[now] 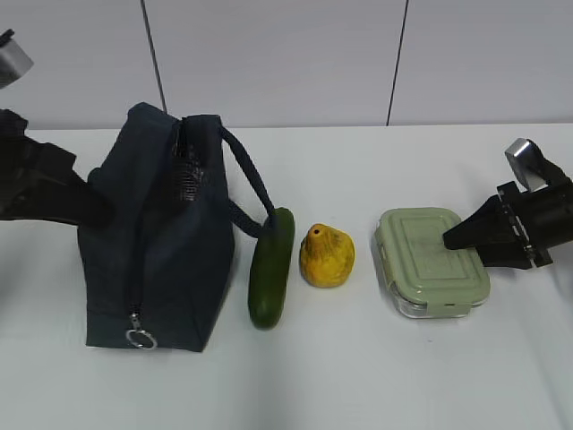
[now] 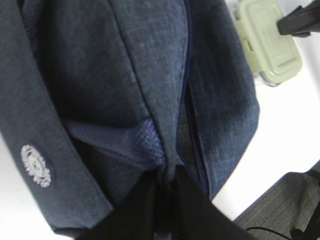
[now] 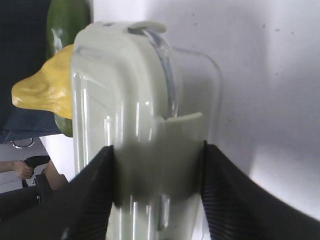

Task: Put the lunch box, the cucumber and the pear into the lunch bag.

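a boxy dark navy fabric lunch bag [image 1: 161, 237] stands on the left of a white table [image 1: 358, 376], its zipper part-open along the top edge and a silver ring pull [image 1: 140, 338] hanging low at the front. its looped strap handle [image 1: 248, 184] arcs out to the right and comes down beside the top of the cucumber. the left gripper [image 2: 167, 182] is pressed against the bag's far-left side — the left wrist view shows dark fingers closed on a fold of the navy fabric beside the zipper seam.

right of centre sits the rectangular clear lunch box [image 1: 431, 262] with rounded corners and a pale sage-green clip lid, flat on the table. the right gripper [image 3: 157, 187] straddles it — its two black fingers [image 3: 90, 195] are spread either side of the lid's clip end, close against the box, though a firm grip cannot be told.

a smooth, straight dark green cucumber [image 1: 272, 267] lies just beside the bag's right face, running front to back.

between cucumber and lunch box, apart from both, stands a squat yellow-orange pear [image 1: 326, 256] with a narrow top, upright.
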